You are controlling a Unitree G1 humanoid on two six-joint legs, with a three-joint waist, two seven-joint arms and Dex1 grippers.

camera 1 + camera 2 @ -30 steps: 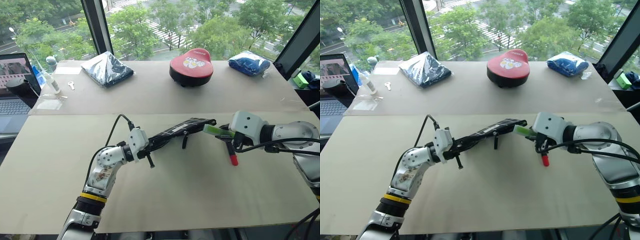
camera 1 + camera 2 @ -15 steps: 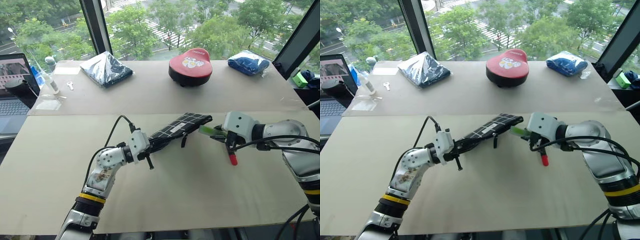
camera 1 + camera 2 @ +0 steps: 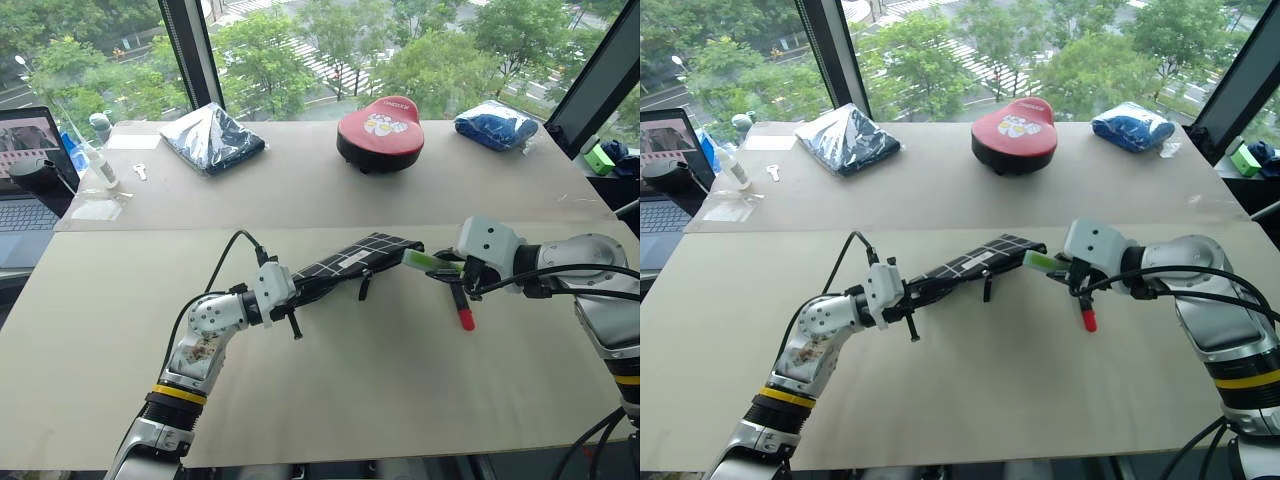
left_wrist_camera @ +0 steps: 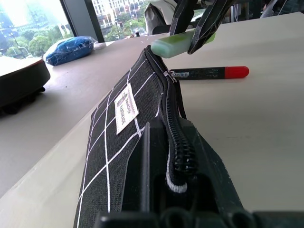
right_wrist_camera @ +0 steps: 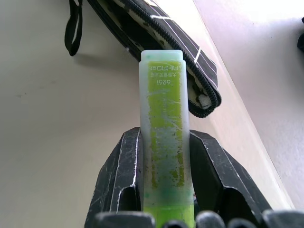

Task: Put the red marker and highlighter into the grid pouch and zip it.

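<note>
Nearest, over the table's (image 3: 330, 400) front half, the left gripper (image 3: 296, 291), jaws pressed together on one end, holds the one grid pouch (image 3: 350, 262) up off the surface. The right gripper (image 3: 452, 266) pinches the one highlighter (image 3: 425, 262), its pale cap just beside the pouch's open mouth. The one red marker (image 3: 463, 309) lies below that gripper. The step in hand looks like loading; the next move calls for steering the cap into the gap. Toward the far edge lie two bagged cloth bundles (image 3: 212, 136) and one red cushion (image 3: 381, 128).
</note>
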